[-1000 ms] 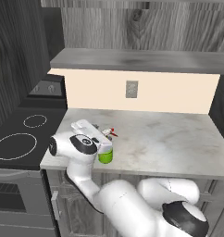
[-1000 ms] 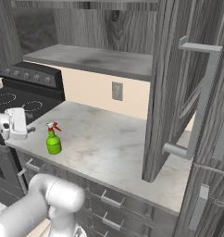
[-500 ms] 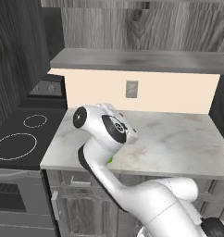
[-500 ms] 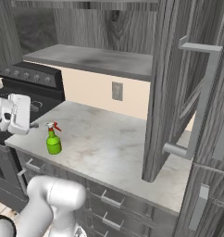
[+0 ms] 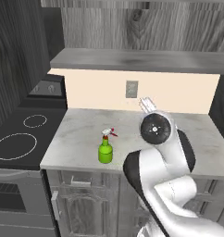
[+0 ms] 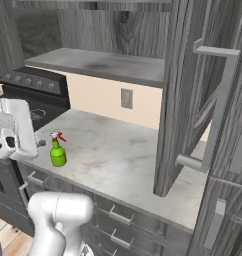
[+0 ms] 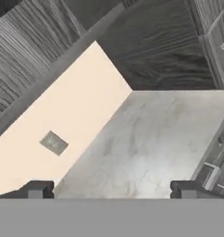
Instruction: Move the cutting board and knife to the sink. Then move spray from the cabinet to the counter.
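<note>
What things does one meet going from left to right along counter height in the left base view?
Stovetop → spray bottle → wall outlet → robot arm → bare counter at the right end.

The spray bottle stands upright on the counter, near its front edge and toward its left end, with the stovetop just beside the counter on the left. Behind the counter runs the back wall with an outlet, and the cabinet shelf lies above it. In the right base view, the open cabinet door hangs in front of the counter's right end.
</note>
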